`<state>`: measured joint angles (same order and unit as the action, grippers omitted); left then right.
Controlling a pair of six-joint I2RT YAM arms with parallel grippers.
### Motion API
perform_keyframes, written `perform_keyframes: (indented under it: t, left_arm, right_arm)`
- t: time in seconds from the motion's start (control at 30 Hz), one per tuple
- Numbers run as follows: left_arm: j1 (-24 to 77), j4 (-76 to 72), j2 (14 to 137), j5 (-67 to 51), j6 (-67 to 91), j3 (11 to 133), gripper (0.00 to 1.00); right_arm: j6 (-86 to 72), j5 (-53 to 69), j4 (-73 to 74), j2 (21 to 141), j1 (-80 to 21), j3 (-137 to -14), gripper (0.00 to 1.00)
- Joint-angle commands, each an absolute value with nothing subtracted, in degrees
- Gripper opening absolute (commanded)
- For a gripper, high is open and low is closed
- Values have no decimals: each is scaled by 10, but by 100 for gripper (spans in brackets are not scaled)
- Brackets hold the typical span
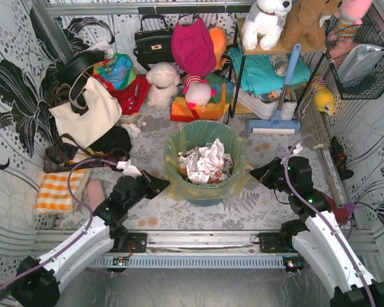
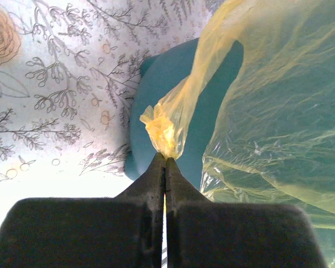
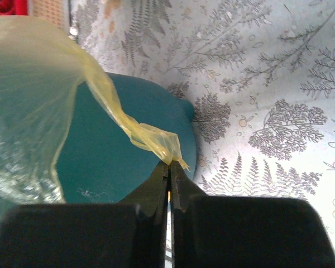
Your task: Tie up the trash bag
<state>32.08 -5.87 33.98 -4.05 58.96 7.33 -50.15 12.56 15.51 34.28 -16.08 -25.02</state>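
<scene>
Floral tablecloth (image 1: 256, 206) under bin (image 1: 208, 198): left gripper (image 2: 165, 159) and right gripper (image 3: 169, 163) each clamped on a twisted corner of the trash bag (image 1: 174, 152), opposite sides, open mouth between them.

Teal bin (image 1: 208, 199) on fern-print table (image 1: 269, 206)

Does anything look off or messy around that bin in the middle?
Nothing looks spilled. Oddest: two corners of the trash bag are pulled out past the teal bin, twisted thin, one pinched by the left gripper, one by the right gripper.
</scene>
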Motion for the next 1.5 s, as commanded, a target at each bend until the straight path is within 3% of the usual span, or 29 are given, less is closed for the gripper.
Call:
perform_keyframes:
  t: [0.0, 0.3, 0.9, 1.47]
  left_arm:
    - [318, 8, 337, -36, 565, 115, 0]
    - [318, 73, 324, -13, 514, 202, 0]
    - [318, 88, 237, -15, 462, 276, 0]
    - [318, 36, 246, -82, 431, 342, 0]
  right_arm:
    - [-510, 124, 125, 301, -159, -240, 0]
    - [-516, 124, 132, 225, -159, -275, 0]
    - [-499, 176, 94, 197, -158, -337, 0]
    - [-523, 276, -22, 254, -159, -363, 0]
